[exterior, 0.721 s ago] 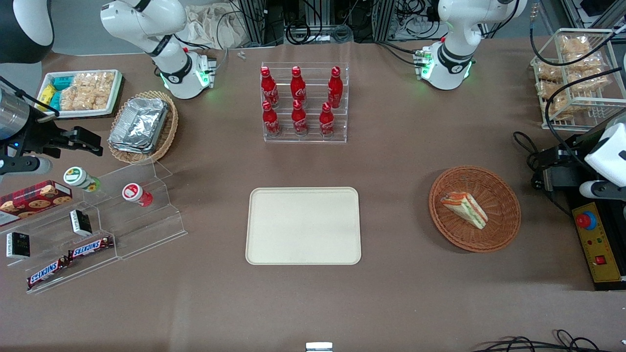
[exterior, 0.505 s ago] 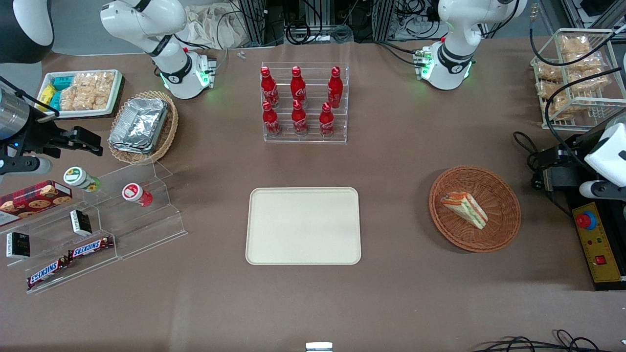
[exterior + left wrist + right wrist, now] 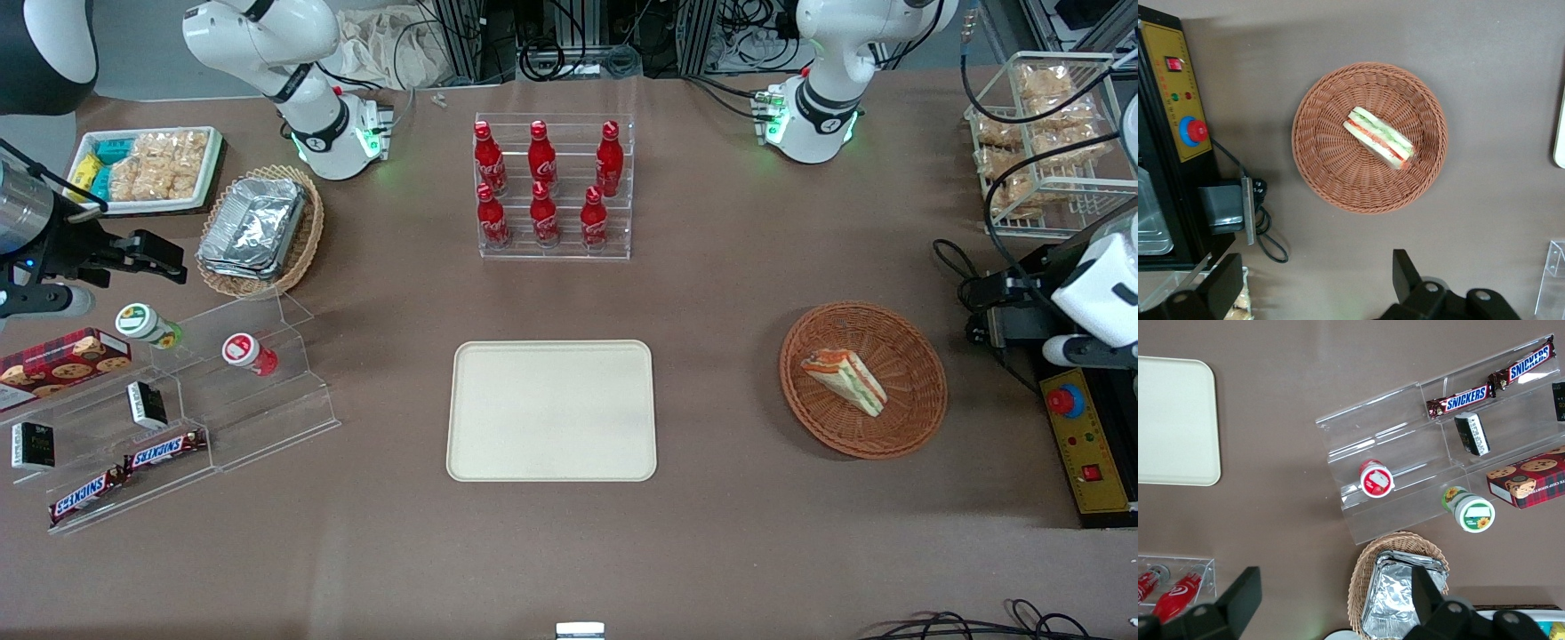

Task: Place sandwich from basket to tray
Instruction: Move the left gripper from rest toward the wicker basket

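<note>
The sandwich (image 3: 845, 380) (image 3: 1379, 137), a white-bread wedge with orange-red and green layers, lies in the round reddish-brown basket (image 3: 916, 413) (image 3: 1331, 180). The cream tray (image 3: 551, 411) (image 3: 1559, 137) lies bare at the table's middle, toward the parked arm from the basket. My gripper (image 3: 989, 313) (image 3: 1315, 280) hangs above the table beside the basket, toward the working arm's end, between it and a control box. Its fingers (image 3: 1403, 272) stand wide apart with nothing between them, well clear of the sandwich.
A yellow control box (image 3: 1089, 449) with a red button and a black cable (image 3: 1265, 233) lie next to the basket. A wire rack of snack bags (image 3: 1040, 142) stands farther back. A rack of cola bottles (image 3: 551, 191) stands farther from the camera than the tray.
The working arm's white link has shifted slightly toward the basket. Sandwich, basket and tray have not moved.
</note>
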Controlling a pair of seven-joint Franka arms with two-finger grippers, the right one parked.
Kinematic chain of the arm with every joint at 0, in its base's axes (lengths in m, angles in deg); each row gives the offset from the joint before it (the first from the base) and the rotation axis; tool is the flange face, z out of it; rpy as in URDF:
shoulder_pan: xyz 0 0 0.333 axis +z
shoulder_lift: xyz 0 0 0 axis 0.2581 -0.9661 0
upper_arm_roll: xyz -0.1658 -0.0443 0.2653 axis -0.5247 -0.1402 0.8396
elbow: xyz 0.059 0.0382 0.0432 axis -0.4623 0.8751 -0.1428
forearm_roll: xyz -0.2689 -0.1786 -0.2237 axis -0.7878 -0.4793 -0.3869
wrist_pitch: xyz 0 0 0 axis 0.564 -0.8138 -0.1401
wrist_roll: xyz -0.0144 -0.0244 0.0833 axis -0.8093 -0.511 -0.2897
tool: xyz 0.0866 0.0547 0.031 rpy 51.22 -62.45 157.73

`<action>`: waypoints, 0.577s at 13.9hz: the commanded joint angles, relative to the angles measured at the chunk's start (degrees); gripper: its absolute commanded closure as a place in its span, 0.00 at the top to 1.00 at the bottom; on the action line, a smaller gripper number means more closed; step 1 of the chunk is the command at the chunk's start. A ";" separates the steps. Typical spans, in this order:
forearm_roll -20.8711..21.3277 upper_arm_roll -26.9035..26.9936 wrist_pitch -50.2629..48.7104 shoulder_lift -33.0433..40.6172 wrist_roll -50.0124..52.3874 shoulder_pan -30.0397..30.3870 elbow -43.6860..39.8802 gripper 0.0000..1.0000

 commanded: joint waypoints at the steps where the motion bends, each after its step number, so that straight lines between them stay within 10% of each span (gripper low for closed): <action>1: -0.66 0.33 1.84 -2.50 1.71 -1.01 0.38 1.00; 8: -1.98 0.25 1.49 -4.88 12.44 -2.59 1.86 0.99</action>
